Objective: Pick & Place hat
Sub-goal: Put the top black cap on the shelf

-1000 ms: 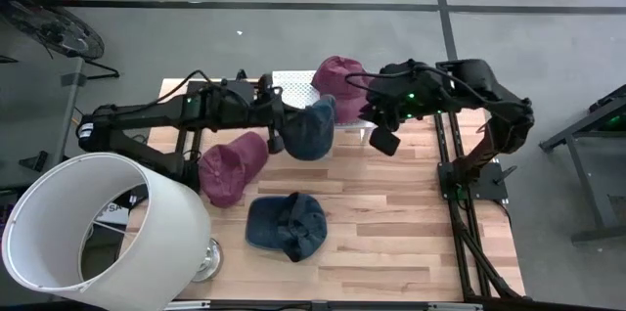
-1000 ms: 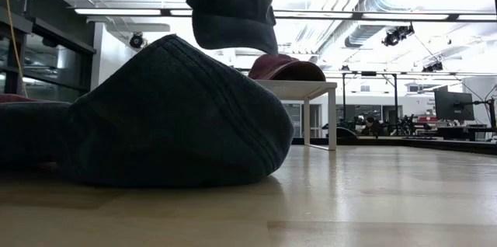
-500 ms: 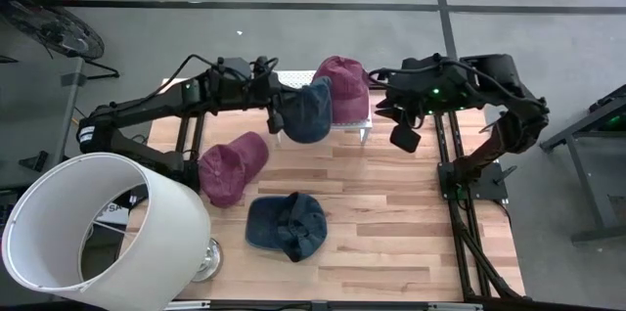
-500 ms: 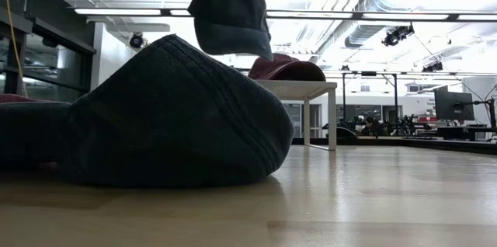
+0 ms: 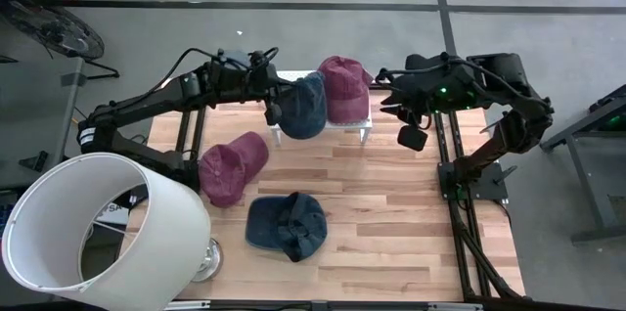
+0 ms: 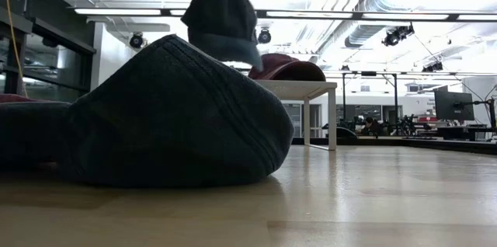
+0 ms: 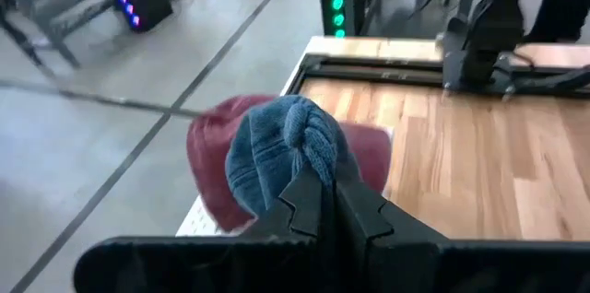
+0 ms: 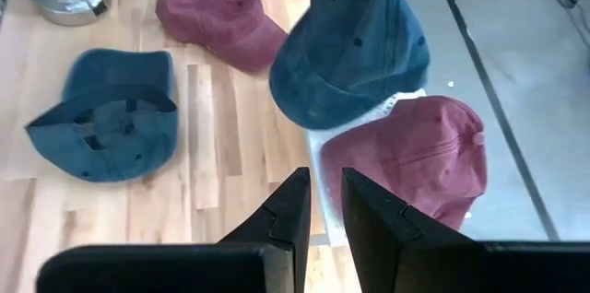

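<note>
The left pincer [image 5: 275,115] is clamped on a blue denim cap [image 5: 302,107], held above the small white stand [image 5: 344,123] beside one maroon cap [image 5: 343,86]. The right pincer [image 5: 412,137], slightly parted and empty, is held nearby. Four caps are seen: two blue, two maroon.

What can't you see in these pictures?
- Low view: the blue hat on the table fills the front and hides the dark red hat lying behind it.
- Low view: the left hand is cut off by the top edge; only its fingertips show, above the hanging blue hat.
- High view: the lamp's shade hides most of its base.
- Left wrist view: the held hat hides part of the red hat on the white stand.
</note>
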